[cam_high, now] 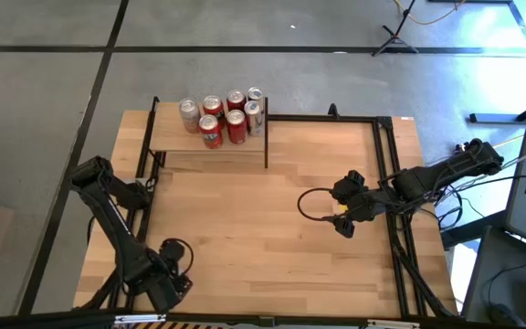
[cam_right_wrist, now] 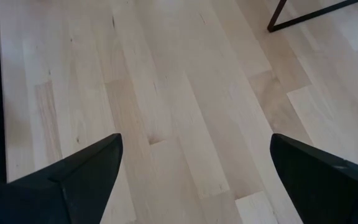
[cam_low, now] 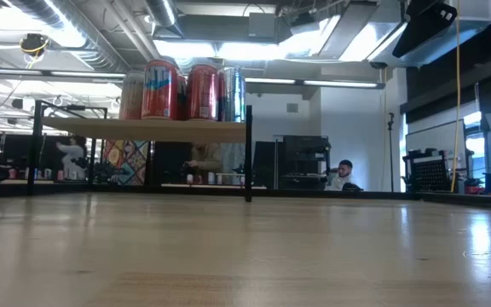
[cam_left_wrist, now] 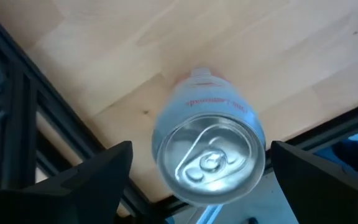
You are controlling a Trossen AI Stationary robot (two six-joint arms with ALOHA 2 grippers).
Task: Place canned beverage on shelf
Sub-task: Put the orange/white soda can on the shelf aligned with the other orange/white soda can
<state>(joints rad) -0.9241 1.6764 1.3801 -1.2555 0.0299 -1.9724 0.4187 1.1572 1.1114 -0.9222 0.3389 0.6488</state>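
You look down on a light-wood plank desk (cam_high: 272,238) edged by a thin black metal frame (cam_high: 400,228), standing on a grey concrete floor (cam_high: 53,82) crossed by dark lines. Beyond the desk's far edge you see an open workshop room: silver ceiling ducts (cam_low: 101,38), bright ceiling light panels (cam_low: 245,49), a white back wall (cam_low: 348,128) and a black cabinet (cam_low: 301,160). A seated person (cam_low: 343,175) shows near that cabinet, and another person in white (cam_low: 73,158) stands off toward the far-left corner.

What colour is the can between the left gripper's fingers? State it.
Silver can, faint red lettering; left wrist view.
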